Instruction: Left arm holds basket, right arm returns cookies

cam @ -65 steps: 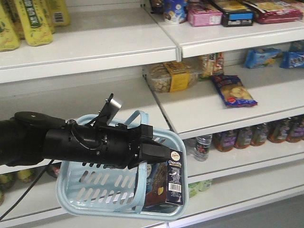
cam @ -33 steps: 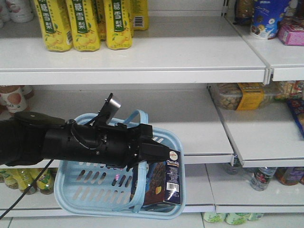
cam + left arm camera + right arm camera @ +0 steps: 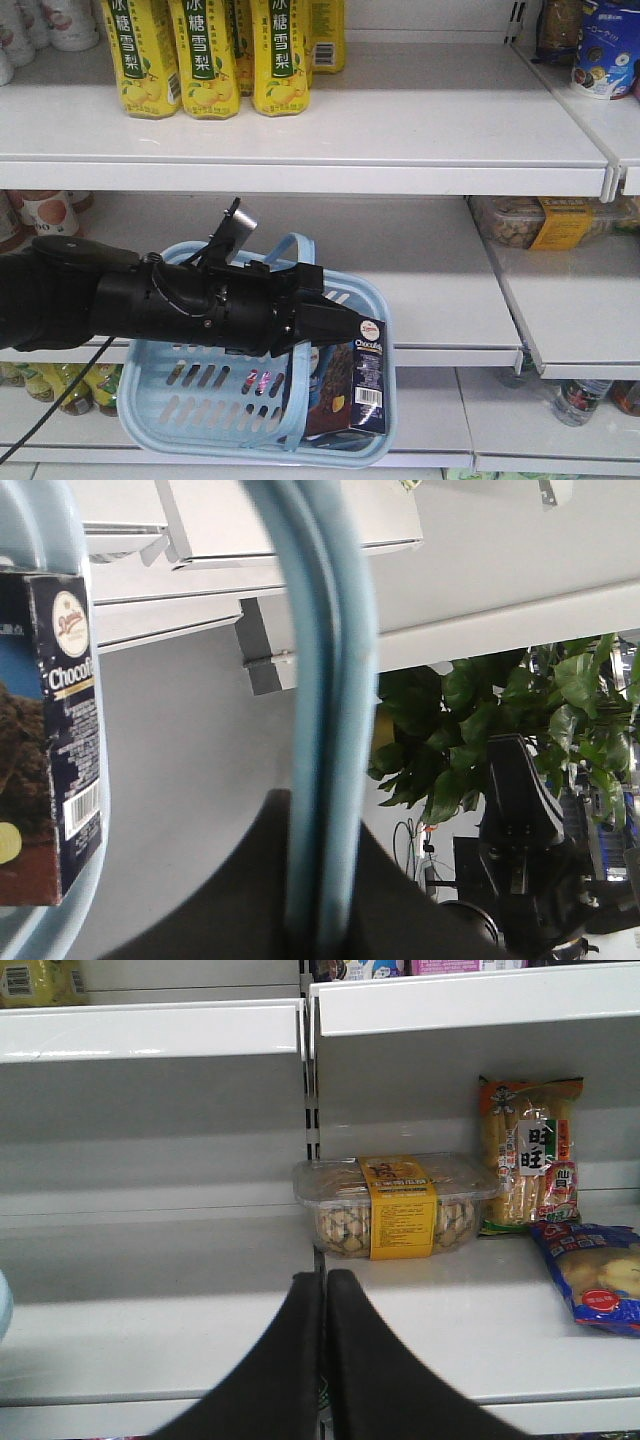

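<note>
Front, left wrist: shared basket (image 3: 220, 430)

Black right gripper (image 3: 325, 1278), jaws together, sits before a clear yellow-banded plastic tub (image 3: 395, 1205), possibly nuts, on a white shelf (image 3: 450, 1305).

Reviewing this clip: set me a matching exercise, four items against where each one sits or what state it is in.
Items:
1. cookies
2. yellow drink bottles
3. clear tub with yellow label
4. right gripper

Places or states:
A. shut, holding nothing
B. on the upper shelf
C. standing in the basket
D. beside an orange snack packet

Pairs: 1-C, 2-B, 3-D, 4-A.
</note>
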You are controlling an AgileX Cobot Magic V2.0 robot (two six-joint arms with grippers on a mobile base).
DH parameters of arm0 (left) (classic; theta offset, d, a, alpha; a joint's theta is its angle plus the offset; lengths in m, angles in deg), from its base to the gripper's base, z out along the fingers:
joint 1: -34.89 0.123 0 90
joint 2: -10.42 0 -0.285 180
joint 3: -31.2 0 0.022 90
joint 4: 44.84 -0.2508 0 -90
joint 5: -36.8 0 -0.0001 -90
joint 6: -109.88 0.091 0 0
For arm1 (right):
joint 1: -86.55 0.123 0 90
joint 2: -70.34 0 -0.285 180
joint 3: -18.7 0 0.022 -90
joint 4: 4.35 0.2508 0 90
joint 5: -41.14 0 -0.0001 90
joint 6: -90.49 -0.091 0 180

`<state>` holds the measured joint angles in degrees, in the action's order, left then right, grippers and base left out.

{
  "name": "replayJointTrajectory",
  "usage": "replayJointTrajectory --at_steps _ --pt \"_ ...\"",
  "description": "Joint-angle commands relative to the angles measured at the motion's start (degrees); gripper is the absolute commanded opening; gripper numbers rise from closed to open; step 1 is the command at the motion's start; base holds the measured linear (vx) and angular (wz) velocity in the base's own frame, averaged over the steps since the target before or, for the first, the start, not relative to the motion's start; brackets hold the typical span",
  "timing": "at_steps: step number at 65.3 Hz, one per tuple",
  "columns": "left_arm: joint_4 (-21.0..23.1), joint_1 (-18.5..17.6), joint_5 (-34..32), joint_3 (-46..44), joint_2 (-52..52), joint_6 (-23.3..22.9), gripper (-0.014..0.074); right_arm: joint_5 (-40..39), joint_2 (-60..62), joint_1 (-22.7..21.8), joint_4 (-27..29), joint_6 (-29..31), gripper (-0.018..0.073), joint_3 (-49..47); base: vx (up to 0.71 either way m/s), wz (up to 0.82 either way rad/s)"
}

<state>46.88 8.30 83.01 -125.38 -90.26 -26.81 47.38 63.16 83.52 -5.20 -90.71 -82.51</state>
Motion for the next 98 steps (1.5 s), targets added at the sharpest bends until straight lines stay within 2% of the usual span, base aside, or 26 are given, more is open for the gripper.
replayJointTrajectory --at_steps 1,98 --pt "3.55 -0.23 2.85 -1.68 2.97 0.9 -0.0006 -3.81 0.67 -0.28 -0.23 0.29 -0.0008 0.18 0.05 0.03" --pt "3.55 -0.23 2.85 -1.68 2.97 0.9 -0.0006 -3.81 0.67 -0.28 -0.23 0.29 -0.0008 0.18 0.04 0.0"
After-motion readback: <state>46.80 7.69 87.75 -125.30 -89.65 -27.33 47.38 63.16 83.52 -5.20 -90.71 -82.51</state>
